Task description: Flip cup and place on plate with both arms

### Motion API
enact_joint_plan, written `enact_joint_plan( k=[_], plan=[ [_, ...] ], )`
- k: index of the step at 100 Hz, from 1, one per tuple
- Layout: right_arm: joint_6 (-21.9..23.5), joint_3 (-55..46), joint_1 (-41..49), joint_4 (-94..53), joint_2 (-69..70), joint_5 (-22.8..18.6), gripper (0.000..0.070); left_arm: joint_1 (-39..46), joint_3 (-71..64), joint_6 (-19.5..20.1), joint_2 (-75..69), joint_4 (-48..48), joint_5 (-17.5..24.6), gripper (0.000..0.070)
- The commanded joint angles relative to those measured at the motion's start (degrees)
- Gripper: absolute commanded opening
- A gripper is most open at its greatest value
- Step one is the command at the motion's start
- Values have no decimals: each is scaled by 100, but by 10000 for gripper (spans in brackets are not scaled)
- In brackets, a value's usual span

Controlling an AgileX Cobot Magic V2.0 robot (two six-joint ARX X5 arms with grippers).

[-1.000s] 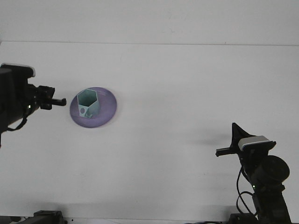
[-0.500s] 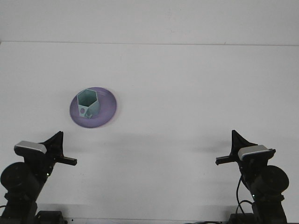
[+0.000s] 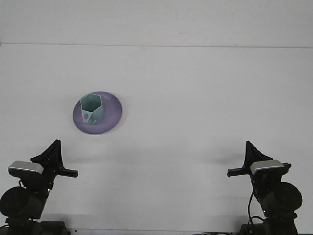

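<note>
A pale green hexagonal cup stands upright, mouth up, on the purple plate at the table's left middle. Nothing touches the cup or the plate. My left gripper sits low at the front left edge of the table, well in front of the plate and holding nothing. My right gripper sits low at the front right, far from the plate, also holding nothing.
The white table stretches back to a pale wall. Black arm bases and cables show at the bottom corners of the view.
The left arm has drawn back from beside the plate to the front left edge and settled lower. The right arm sank slightly. The cup and plate have stayed put.
</note>
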Motion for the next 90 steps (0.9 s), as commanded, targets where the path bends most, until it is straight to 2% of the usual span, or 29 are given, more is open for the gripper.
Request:
enact_joint_plan(
  k=[1, 37, 50, 53, 74, 90],
  plan=[
    [-26, 44, 4, 107, 11, 15, 0, 4, 37, -39, 0, 61, -24, 15],
    [-26, 44, 4, 107, 13, 15, 0, 4, 37, -35, -2, 63, -24, 15],
    [-26, 44, 4, 107, 13, 15, 0, 42, -13, 107, -72, 63, -52, 15],
    [-26, 44, 4, 107, 13, 15, 0, 85, -83, 251, -140, 96, -79, 15],
    [-26, 44, 4, 118, 13, 17, 0, 229, -1648, 367, -761, 1296, -85, 15],
    [-26, 44, 4, 118, 13, 17, 0, 229, -2522, 317, -1370, 1563, -83, 15]
  ],
)
